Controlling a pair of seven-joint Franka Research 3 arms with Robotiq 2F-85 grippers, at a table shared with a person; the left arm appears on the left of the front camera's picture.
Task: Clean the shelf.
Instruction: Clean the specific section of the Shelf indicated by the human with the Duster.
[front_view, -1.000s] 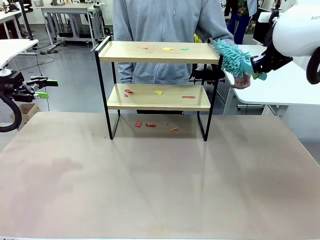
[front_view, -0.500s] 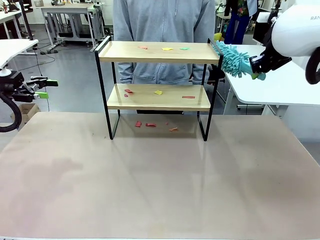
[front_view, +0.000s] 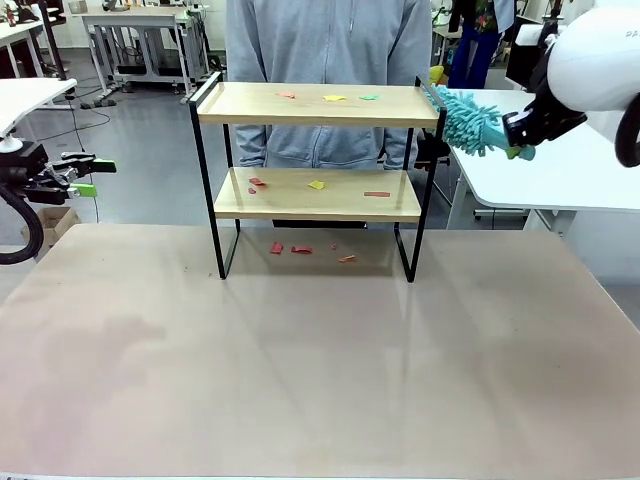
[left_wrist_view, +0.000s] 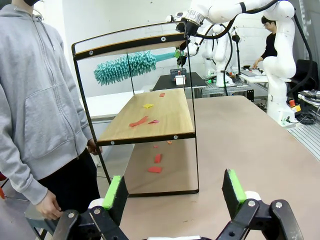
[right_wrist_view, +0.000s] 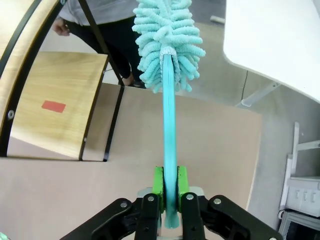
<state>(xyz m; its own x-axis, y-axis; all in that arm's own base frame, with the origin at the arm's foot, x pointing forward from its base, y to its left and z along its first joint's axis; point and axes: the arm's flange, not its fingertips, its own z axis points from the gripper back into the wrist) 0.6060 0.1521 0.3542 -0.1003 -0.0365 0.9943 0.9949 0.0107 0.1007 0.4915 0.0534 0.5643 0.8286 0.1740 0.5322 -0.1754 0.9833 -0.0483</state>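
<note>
– Now that the person (front_view: 325, 50) no longer cups the duster (front_view: 468, 118) from below, who carries it?

– The right hand (front_view: 520, 132), alone. 1 second ago a palm sits under the fluffy teal head beside the shelf; 0.5 seconds ago it is already gone, and it stays away. In the right wrist view the green pads (right_wrist_view: 158, 184) pinch the thin teal handle (right_wrist_view: 170, 130) near its end. The jaws are narrow, and the handle runs straight out to the head.

– Where is the shelf?

– The shelf (front_view: 300, 118) stands at the far middle of the tabletop (front_view: 320, 370), directly in front of the person, unmoved. The duster head is at the right end of the top board (front_view: 250, 102), by the raised side rail (front_view: 428, 95). Whether it touches the rail or hangs just beside it, I cannot tell. It sits slightly higher than 1 second ago.

– Is anything cleaned yet?

– I judge not. The paper scraps (front_view: 333, 98) lie as they did: 3 on the top board, several on the lower board (front_view: 290, 205), and a few red ones on the tabletop under the shelf. The handover looks finished, so all the sweeping remains, probably starting from that right end.

– And the other arm?

– The left hand (front_view: 85, 172) hangs at the left edge, well apart from the shelf. Its jaws are wide and empty, and it does not stir over the second.
</note>
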